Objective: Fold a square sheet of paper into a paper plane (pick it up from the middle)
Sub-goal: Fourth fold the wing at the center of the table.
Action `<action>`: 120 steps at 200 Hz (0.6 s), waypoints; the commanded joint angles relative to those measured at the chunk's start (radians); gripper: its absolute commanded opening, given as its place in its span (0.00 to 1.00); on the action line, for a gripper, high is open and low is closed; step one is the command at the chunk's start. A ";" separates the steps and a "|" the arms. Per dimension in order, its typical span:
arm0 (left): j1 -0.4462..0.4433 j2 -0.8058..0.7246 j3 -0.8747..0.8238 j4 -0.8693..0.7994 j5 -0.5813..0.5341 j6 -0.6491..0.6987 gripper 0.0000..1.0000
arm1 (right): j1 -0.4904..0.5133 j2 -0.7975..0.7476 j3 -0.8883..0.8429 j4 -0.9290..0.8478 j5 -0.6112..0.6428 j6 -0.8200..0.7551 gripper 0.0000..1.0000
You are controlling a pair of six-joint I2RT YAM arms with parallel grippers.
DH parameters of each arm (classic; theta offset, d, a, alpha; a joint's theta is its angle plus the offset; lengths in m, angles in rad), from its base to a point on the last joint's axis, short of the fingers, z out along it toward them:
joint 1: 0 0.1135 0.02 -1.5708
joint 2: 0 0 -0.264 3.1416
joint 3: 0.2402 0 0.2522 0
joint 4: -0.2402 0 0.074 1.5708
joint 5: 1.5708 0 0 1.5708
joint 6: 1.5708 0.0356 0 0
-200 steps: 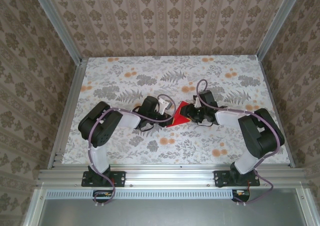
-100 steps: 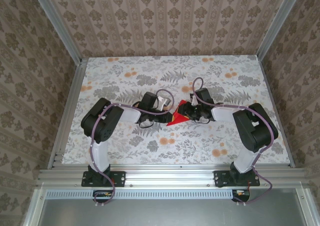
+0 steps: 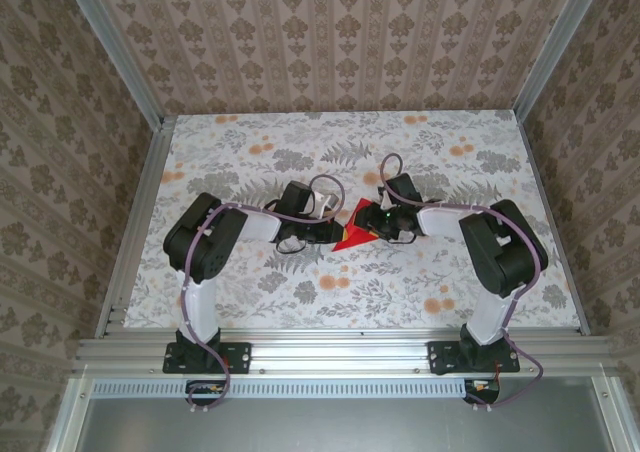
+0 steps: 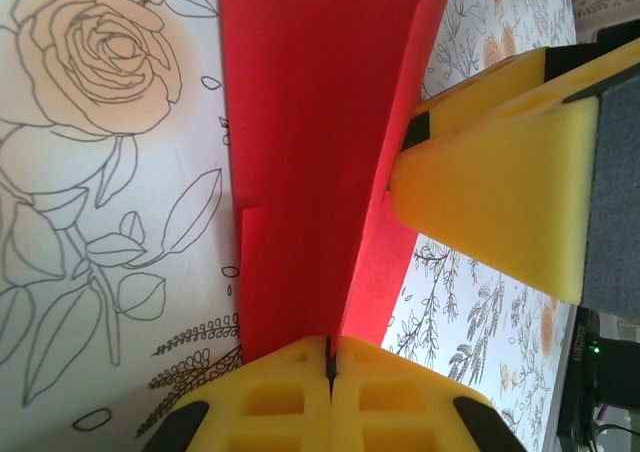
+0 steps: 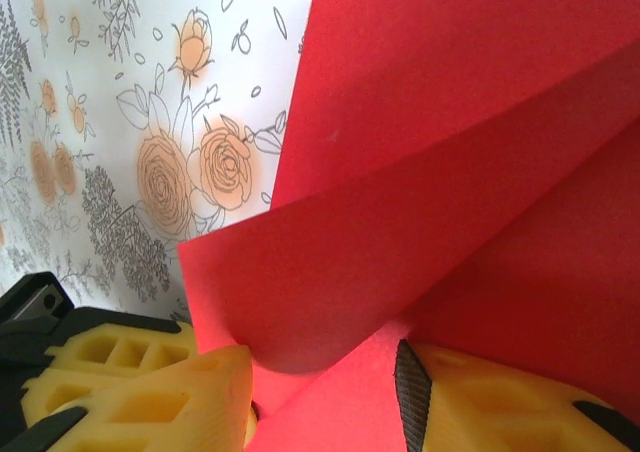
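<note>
The square sheet of paper (image 3: 354,234) is bright red and creased into a pointed wedge, part way to a paper plane, at the table's middle. My left gripper (image 3: 328,231) comes in from the left and is shut on the paper's (image 4: 300,122) near edge, its yellow fingertips (image 4: 270,397) pressed together. My right gripper (image 3: 376,222) meets it from the right. Its jaws stand apart, one finger (image 5: 150,397) on each side of a curled flap of the paper (image 5: 400,232). That gripper's yellow finger (image 4: 500,182) presses the paper's right side in the left wrist view.
The tabletop (image 3: 250,162) is white with grey leaves and orange flowers. Patterned walls and aluminium rails (image 3: 135,222) close it in on three sides. Both arm bases (image 3: 205,352) stand at the near edge, with looping cables above the wrists.
Both grippers and the paper have drifted slightly away from the bases. The right arm's elbow has swung left and inward. The left jaws have closed fully on the paper.
</note>
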 commanded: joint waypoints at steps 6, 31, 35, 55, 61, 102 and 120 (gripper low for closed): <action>0.006 0.030 0.018 -0.042 0.007 -0.017 0.06 | 0.010 0.044 0.031 -0.106 0.065 0.014 0.45; 0.006 0.024 0.019 -0.045 0.005 -0.022 0.07 | 0.015 0.063 0.045 -0.160 0.098 0.020 0.45; 0.006 0.021 0.021 -0.048 0.004 -0.023 0.07 | 0.017 0.068 0.049 -0.171 0.106 0.021 0.45; 0.006 0.008 0.025 -0.062 -0.005 -0.028 0.12 | 0.023 0.077 0.062 -0.224 0.143 0.022 0.45; 0.006 0.001 0.026 -0.068 -0.007 -0.029 0.14 | 0.025 0.083 0.068 -0.242 0.157 0.021 0.45; 0.006 -0.069 0.026 -0.096 -0.025 -0.042 0.28 | 0.035 0.113 0.110 -0.363 0.222 0.011 0.45; 0.008 -0.107 0.023 -0.127 -0.055 -0.036 0.31 | 0.040 0.118 0.122 -0.393 0.243 0.010 0.45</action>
